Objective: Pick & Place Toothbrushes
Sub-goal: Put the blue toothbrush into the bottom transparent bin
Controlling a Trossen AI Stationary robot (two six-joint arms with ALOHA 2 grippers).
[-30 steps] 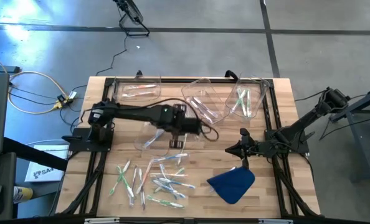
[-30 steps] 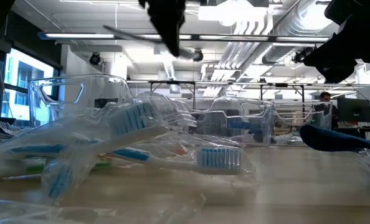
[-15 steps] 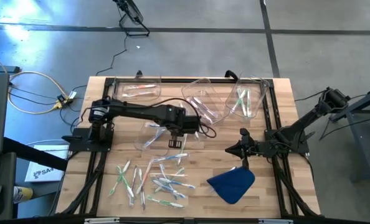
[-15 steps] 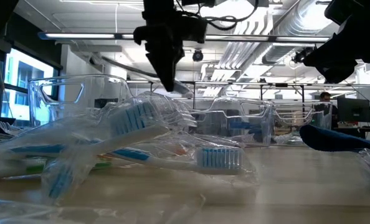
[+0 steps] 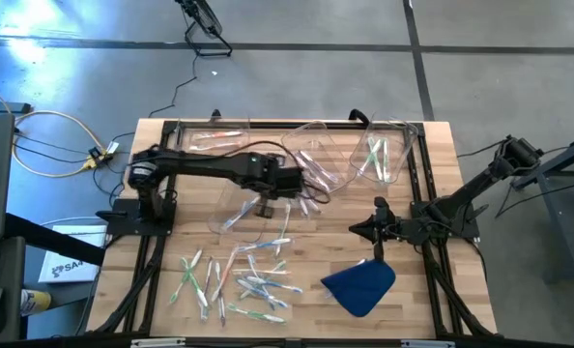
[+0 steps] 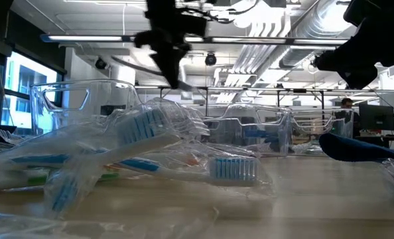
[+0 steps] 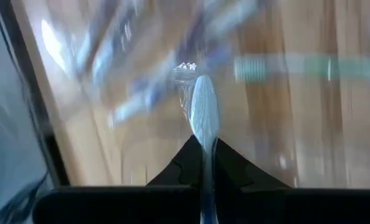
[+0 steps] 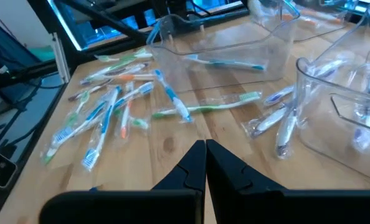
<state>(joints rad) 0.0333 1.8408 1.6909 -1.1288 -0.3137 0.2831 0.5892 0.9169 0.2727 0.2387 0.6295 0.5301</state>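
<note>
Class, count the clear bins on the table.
4: a bin back left, a tilted bin back centre, a bin back right, a bin under the left arm. None seems hidden.

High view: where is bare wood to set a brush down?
Bare wood lies between the right gripper and the toothbrush pile, left of the blue cloth. Another strip runs between the pile and the table's left rail. The back edge is crowded with clear bins.

Partial white letters "SA" on box [image 5: 63,266] beside table; rest unreadable.
</note>
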